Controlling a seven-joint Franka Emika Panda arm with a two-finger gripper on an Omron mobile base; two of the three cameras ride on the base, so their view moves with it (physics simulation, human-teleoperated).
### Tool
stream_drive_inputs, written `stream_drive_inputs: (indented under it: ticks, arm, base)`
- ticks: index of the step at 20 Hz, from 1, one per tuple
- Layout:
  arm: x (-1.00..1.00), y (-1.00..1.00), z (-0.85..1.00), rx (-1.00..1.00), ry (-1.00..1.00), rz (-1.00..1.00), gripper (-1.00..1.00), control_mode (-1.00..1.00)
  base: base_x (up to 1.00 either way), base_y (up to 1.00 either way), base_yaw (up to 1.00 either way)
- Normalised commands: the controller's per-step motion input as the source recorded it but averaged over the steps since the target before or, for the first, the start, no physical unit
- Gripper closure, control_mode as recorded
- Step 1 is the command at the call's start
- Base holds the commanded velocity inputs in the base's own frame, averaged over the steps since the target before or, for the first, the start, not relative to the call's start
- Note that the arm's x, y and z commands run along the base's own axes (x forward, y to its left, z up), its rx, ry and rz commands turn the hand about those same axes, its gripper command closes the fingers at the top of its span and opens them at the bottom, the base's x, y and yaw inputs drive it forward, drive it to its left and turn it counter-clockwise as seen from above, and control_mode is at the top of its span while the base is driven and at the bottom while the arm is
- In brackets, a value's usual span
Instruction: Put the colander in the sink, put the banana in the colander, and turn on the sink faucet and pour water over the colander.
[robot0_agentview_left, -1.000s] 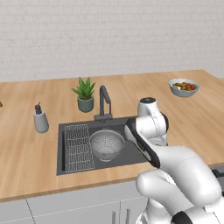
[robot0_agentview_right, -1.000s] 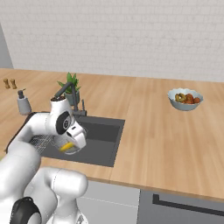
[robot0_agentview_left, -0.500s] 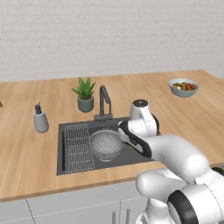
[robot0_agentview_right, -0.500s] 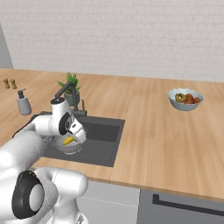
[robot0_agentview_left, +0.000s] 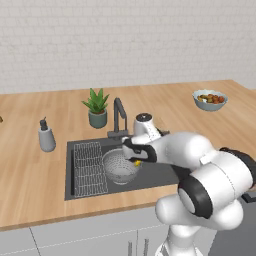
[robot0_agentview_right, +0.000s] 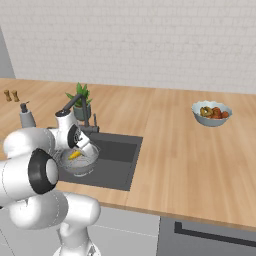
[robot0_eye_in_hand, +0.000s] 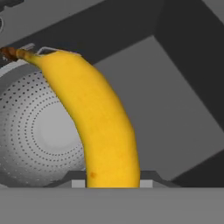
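The silver-grey colander (robot0_agentview_left: 118, 168) sits in the dark sink (robot0_agentview_left: 160, 176), beside the wire grid rack (robot0_agentview_left: 89, 168). My gripper (robot0_agentview_left: 136, 160) is shut on the yellow banana (robot0_agentview_left: 137, 163) and holds it just over the colander's right rim. In the hand view the banana (robot0_eye_in_hand: 101, 118) rises from between my fingertips (robot0_eye_in_hand: 75, 179), its dark tip above the colander (robot0_eye_in_hand: 41, 131) and the sink floor (robot0_eye_in_hand: 179, 109) to the right. From the right base the banana (robot0_agentview_right: 75, 155) shows over the colander (robot0_agentview_right: 80, 164). The dark faucet (robot0_agentview_left: 119, 114) stands behind the basin; no water shows.
A grey soap dispenser (robot0_agentview_left: 46, 138) stands left of the sink and a potted plant (robot0_agentview_left: 97, 107) beside the faucet. A pale bowl of fruit (robot0_agentview_left: 210, 100) sits far right on the wooden counter. Two small shakers (robot0_agentview_right: 11, 95) stand at the far left.
The arm has swung left and down with the banana, bringing it from beside the sink's right part to just over the colander's rim. The colander has stayed put.
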Motion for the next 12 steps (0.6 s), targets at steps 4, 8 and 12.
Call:
stream_drive_inputs:
  ticks: [4,8,12]
  arm:
    - [0.15,0.15,-0.56,0.0,0.0,0.02,1.0,-1.0]
    - [0.08,0.03,-0.41,0.04,0.0,0.03,1.0,-1.0]
    - [0.22,0.0,-0.15,0.04,0.01,0.04,1.0,-1.0]
  base:
    - [0.0,0.0,0.0]
    - [0.0,0.0,0.0]
    - [0.0,0.0,0.0]
